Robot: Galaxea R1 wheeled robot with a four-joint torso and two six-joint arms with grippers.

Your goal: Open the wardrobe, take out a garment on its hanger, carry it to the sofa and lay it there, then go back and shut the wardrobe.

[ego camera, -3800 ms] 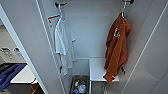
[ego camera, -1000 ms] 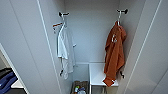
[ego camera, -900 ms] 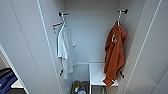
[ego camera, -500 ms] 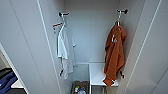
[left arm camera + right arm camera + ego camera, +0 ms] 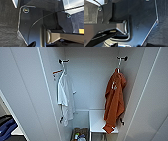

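Note:
The wardrobe (image 5: 100,84) stands open in front of me, its white doors swung out to the left (image 5: 22,97) and right (image 5: 152,104). The garment (image 5: 114,102), a rust-orange hoodie, hangs inside on the right. Its thin white hanger (image 5: 118,64) is hooked on a dark peg (image 5: 123,58) high up. The hoodie's lower edge droops over a white shelf (image 5: 96,120).
A white T-shirt (image 5: 65,97) hangs on the left peg with an orange-tipped hanger (image 5: 57,72) beside it. Small items lie in a box on the wardrobe floor (image 5: 79,135). Past the left door, low down, something dark blue (image 5: 6,127) shows.
Since the oldest frame the camera has shifted, so both clothes sit a little lower and nearer the centre. Over the last second nothing has visibly moved.

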